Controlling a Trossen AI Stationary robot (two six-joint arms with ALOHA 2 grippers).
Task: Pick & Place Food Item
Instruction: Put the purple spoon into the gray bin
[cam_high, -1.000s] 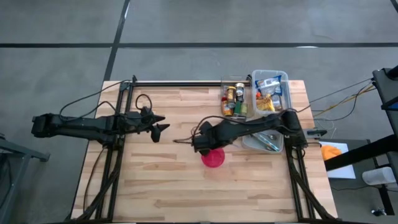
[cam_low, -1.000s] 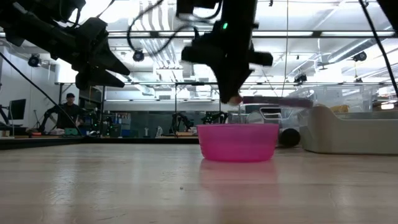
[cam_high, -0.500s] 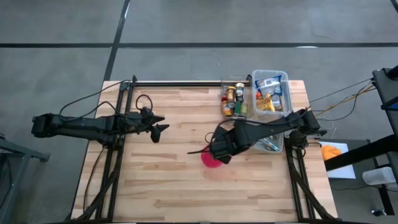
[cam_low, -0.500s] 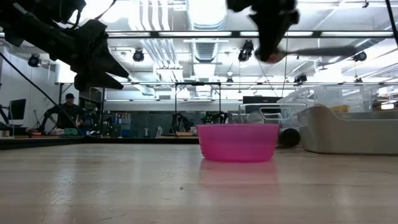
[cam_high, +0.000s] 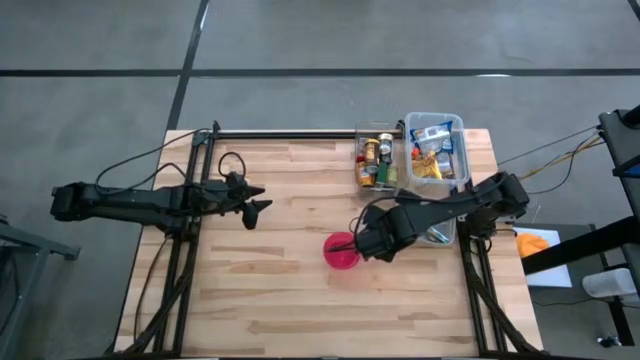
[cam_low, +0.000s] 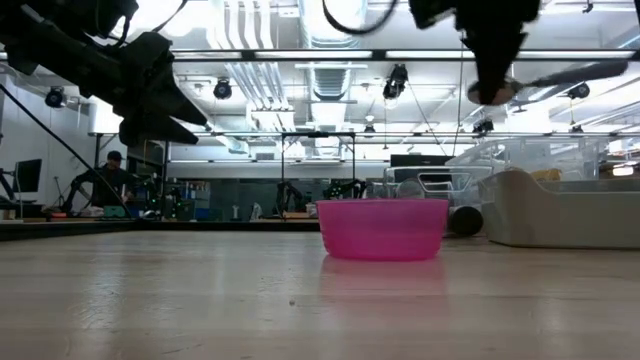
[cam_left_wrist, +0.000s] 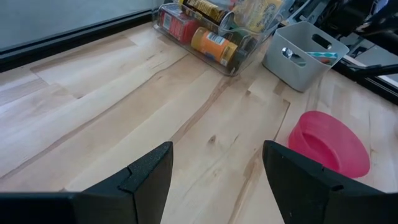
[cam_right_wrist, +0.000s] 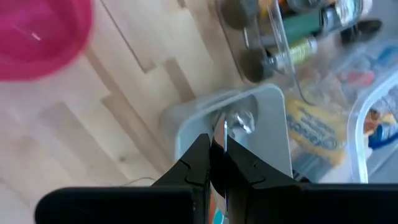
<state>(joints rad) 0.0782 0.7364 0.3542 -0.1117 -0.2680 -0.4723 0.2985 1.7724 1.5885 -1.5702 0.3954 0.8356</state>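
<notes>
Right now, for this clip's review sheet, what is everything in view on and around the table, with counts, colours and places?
Bowl: one, pink, on the table's middle, slightly toward the right arm's side.
Utensil bin: one, grey, beside the bowl on the right arm's side, cutlery inside.
Clear organiser: one, transparent, far edge, holding bottles and jars.
Clear tub: one, transparent, far right corner, packaged food inside.
Utensil: one, metallic, thin, pinched in the right tool.
Table: one, light wood.
Person: one, in the room's background, low view.
Left tool: dark, open, empty, above the table's left half.
Right tool: dark, shut on the utensil, between bowl and bin.
</notes>
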